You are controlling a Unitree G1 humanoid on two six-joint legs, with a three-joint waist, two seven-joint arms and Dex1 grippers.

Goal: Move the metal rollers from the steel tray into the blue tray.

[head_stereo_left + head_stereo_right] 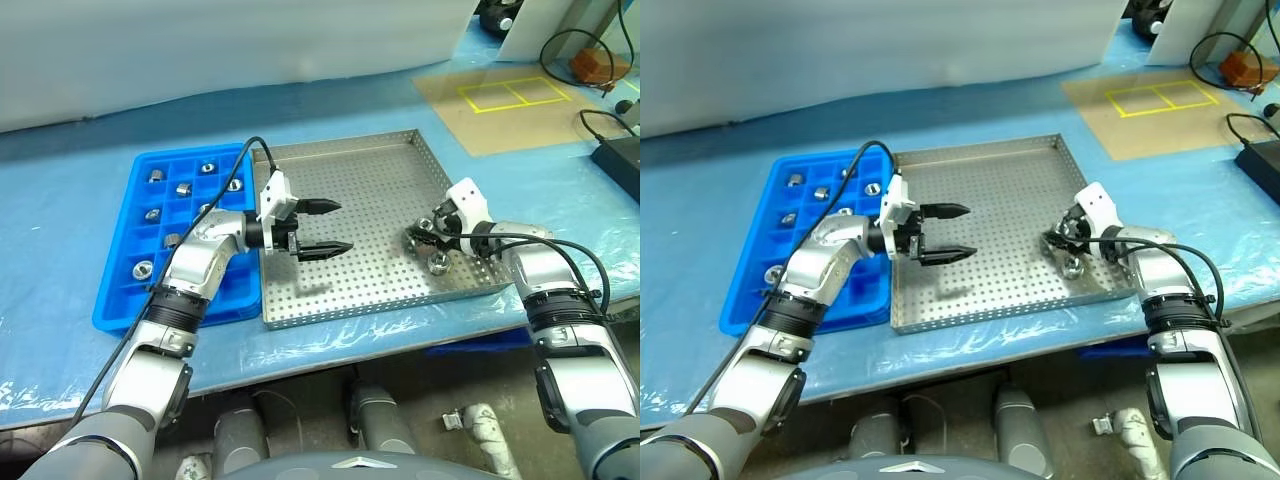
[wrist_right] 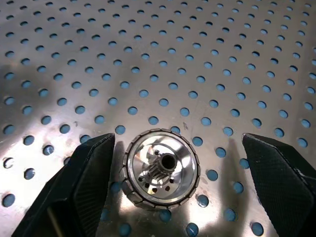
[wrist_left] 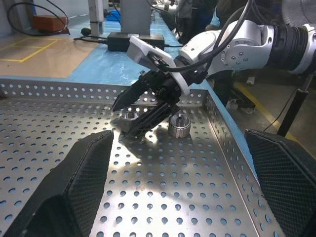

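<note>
Between the spread fingers of the right gripper [image 2: 168,197]: one metal roller [image 2: 162,168], upright on the steel tray [image 1: 350,180], close to one finger, not pinched; a second roller [image 3: 179,124] just beside. Left gripper [image 1: 325,228]: spread, empty, over tray's middle, blue tray [image 1: 120,300] behind it

A blue-covered bench [image 1: 80,350] carries the blue tray [image 1: 115,300] beside the steel tray [image 1: 350,300].

Head cameras look down over the steel tray [image 1: 350,240]. The right wrist camera skims its floor closely, the left looks out across it, both sharing one roller [image 2: 162,169].
</note>
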